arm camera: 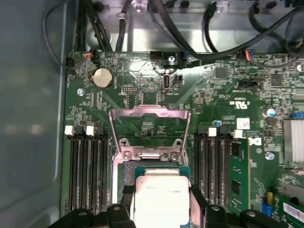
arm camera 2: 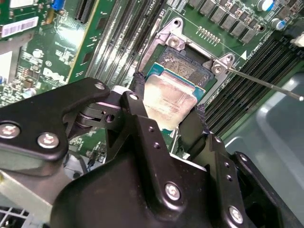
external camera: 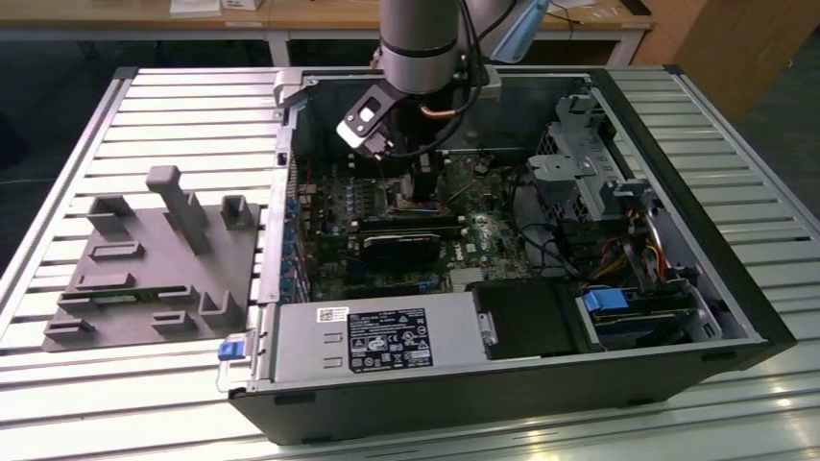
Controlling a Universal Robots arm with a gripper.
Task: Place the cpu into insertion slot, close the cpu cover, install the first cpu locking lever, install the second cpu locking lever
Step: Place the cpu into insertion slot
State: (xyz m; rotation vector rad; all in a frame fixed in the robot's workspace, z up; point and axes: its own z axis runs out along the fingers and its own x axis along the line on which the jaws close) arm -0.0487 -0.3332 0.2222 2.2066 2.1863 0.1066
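Pinching the small flat square cpu with the silvery-grey metal top (arm camera 2: 167, 102): the black pincer (arm camera 2: 169, 95) is clamped on two opposite edges of the chip, fingers (arm camera 2: 133, 107) one each side, as seen in both wrist views. The cpu sits directly over the square insertion slot with dark centre and thin silver rim (arm camera 2: 187, 66), covering the part nearest the pincer. A strip of the dark centre shows just beyond the chip. Can't tell if the chip touches the socket or hangs just above it. My read: not seated, step one in hand.

The thin silvery metal cpu cover frame with a square window (arm camera: 149, 113) is flipped open, just past the slot from the pincer, so not closed. One thin silver locking lever rod (arm camera 2: 266, 84) sticks out free off the socket corner, unlatched; the second I can't pick out. Cover and both levers are left to do.

Long black memory slots (arm camera: 85, 166) flank the pincer on either side.

Pose: the grey arm (external camera: 421, 48) drops straight down into the open black computer case (external camera: 539, 394), pincer pointing down at the green motherboard (arm camera: 228, 95). The case lies on its side on the slatted metal worktop (external camera: 77, 384).
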